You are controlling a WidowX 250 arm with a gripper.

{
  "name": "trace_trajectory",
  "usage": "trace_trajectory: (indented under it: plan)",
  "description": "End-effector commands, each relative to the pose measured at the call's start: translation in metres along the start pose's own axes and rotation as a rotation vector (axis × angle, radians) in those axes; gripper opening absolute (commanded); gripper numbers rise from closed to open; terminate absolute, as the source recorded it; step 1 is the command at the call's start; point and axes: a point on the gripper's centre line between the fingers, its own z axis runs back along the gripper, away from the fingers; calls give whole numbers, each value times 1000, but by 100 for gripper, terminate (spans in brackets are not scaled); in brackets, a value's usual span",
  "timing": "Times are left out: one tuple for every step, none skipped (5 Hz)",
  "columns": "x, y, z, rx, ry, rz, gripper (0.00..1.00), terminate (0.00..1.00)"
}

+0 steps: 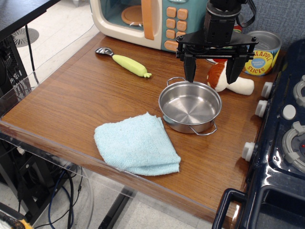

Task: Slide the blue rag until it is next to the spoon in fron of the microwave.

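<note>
While the claw (212, 71) hangs open & empty above the steel pot (189, 106), well apart from the blue rag (136, 144) at the worktop (71, 100) front edge, it's approach stage; next: drop onto rag, push twd spoon (123, 61) by microwave (147, 21).

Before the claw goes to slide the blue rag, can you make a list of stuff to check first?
1. Claw open and empty: ok, its fingers are spread with nothing between them.
2. Claw over the blue rag: not ok, it hangs above the far rim of the steel pot.
3. Rag lying flat and free: ok, nothing sits on it, though the pot looks very close to its right corner.
4. Path to the spoon: ok, bare wood lies between them.
5. Spoon in front of the microwave: ok.
6. Claw's height above the pot: cannot tell from this one view.
</note>
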Motion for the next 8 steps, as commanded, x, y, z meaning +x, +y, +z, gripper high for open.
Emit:
trace_trajectory:
  plan:
    - [0,0,0,0,0,0,100,0]
    - [-5,8,-1,17,-1,19,100,0]
    - [-9,16,-3,25,1,28,100,0]
    - [-16,28,3,42,-18,27,100,0]
    - [-29,56,0,68,-20,37,100,0]
    - [-49,80,-8,86,-20,54,100,0]
    - [-65,98,-28,112,28,108,100,0]
    - [-72,107,-41,128,49,117,100,0]
